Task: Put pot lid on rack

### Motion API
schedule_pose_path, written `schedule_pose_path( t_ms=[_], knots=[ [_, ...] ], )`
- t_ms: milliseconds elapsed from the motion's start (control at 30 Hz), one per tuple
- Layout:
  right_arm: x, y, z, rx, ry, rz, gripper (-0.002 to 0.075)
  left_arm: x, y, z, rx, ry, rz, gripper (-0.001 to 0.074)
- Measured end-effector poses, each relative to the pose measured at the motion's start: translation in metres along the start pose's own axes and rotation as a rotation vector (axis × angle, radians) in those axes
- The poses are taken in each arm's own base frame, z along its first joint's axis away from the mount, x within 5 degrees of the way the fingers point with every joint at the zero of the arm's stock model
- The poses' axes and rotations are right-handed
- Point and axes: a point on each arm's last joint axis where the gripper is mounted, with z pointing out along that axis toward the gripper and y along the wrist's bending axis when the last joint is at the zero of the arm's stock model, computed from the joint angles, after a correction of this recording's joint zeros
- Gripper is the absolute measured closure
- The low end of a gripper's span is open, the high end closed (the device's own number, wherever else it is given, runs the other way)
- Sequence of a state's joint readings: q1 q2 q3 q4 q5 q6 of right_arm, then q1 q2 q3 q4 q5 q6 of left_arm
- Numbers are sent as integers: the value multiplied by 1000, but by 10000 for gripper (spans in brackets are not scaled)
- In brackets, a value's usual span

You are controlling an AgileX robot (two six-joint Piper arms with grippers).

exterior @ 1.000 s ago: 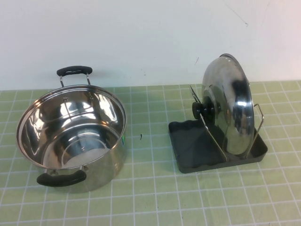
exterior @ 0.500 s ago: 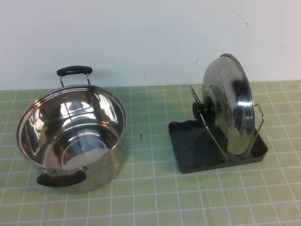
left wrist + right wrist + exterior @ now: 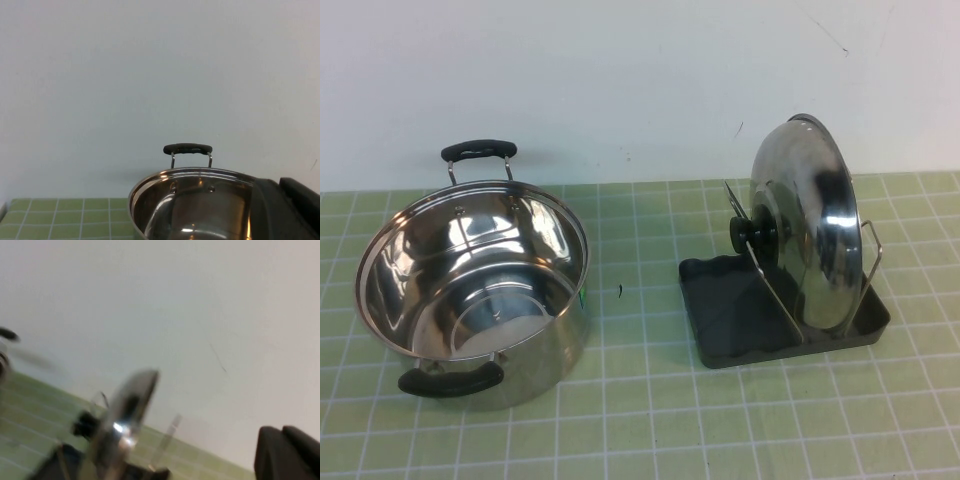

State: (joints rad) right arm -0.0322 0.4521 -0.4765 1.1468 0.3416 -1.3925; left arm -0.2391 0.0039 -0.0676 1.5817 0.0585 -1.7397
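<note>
The shiny steel pot lid [image 3: 810, 235] stands on edge between the wire prongs of the dark grey rack [image 3: 730, 300] at the right. Its black knob [image 3: 752, 235] faces left toward the pot. The lid also shows, blurred, in the right wrist view [image 3: 125, 410]. Neither arm appears in the high view. My left gripper [image 3: 278, 184] is pulled back near the pot, with its dark fingers together and nothing held. My right gripper [image 3: 281, 432] is pulled back from the rack, also with its fingers together and empty.
The deep steel pot [image 3: 470, 290] with two black handles stands open at the left on the green grid mat; it also shows in the left wrist view [image 3: 200, 205]. A white wall runs along the back. Bare mat lies between pot and rack.
</note>
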Motion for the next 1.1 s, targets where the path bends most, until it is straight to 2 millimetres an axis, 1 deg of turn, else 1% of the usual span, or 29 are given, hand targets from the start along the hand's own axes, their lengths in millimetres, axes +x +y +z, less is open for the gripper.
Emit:
schedule_pose_path(
  t_ms=[100,133,233,333,467,600,733,933,1100],
  knots=[
    [38,-2,-8,129,132,-46,727,0,0,0,4,1,0,736],
    [48,-1,-12,156,162,-37,727,0,0,0,4,1,0,736],
    [89,4,-23,240,259,42,727,0,0,0,4,1,0,736],
    [118,9,-31,307,273,120,727,0,-1,0,6,1,0,736],
    [146,16,-36,334,264,191,727,0,-1,0,6,1,0,736],
    [152,19,-41,345,256,186,727,0,-1,0,6,1,0,736],
    [159,20,-44,347,333,190,727,0,-1,0,6,1,0,736],
    [159,20,-44,357,333,237,727,0,-1,0,6,1,0,736],
    [159,21,-44,333,328,237,727,0,-1,0,6,1,0,736]
  ],
)
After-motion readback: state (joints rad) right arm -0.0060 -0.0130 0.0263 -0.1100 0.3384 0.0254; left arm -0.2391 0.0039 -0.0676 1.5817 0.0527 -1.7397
